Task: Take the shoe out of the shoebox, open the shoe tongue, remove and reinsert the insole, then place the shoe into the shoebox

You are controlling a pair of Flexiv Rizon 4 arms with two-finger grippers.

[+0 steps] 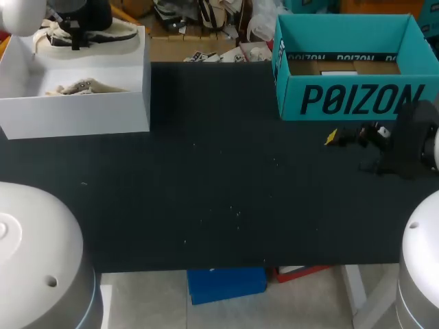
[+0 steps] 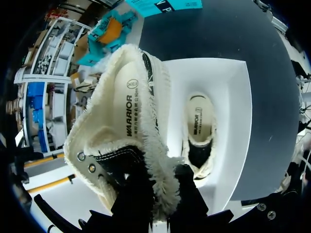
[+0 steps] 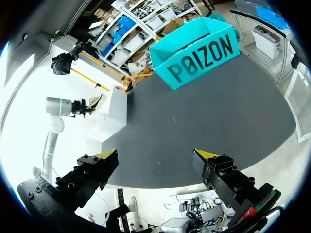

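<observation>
Upper left of the head view: the left end effector (image 1: 74,29) is pinching the cream canvas shoe w/ frayed edging & black trim (image 1: 103,34), holding it up over the back part of the white rectangular cardboard shoebox (image 1: 75,113). In the left wrist view its dark fingers (image 2: 131,199) are pressing on the frayed collar wall from both sides; the yellow tips aren't showing. The shoe's long axis is running left-right across the frame, approx. along the box's back wall; I can't tell which end is the toe. Inside the shoebox a second cream shoe (image 2: 199,131) is lying flat on the floor, in front of the held one.

Centre: bare black counter (image 1: 219,192).

Upper right: a teal open-top cardboard box (image 1: 343,96) is holding only a brown cardboard liner.

Mid-right, just in front of that box: the right end effector (image 3: 156,155) is hovering over the counter, fingers spread, gripping nothing. The shoe is lying far to its left, well apart, so the left arm is the nearer one by far.

Judgement: the put-back step is looking nearly done. The next move prob. needs the shoe lowered into the shoebox and let go.
</observation>
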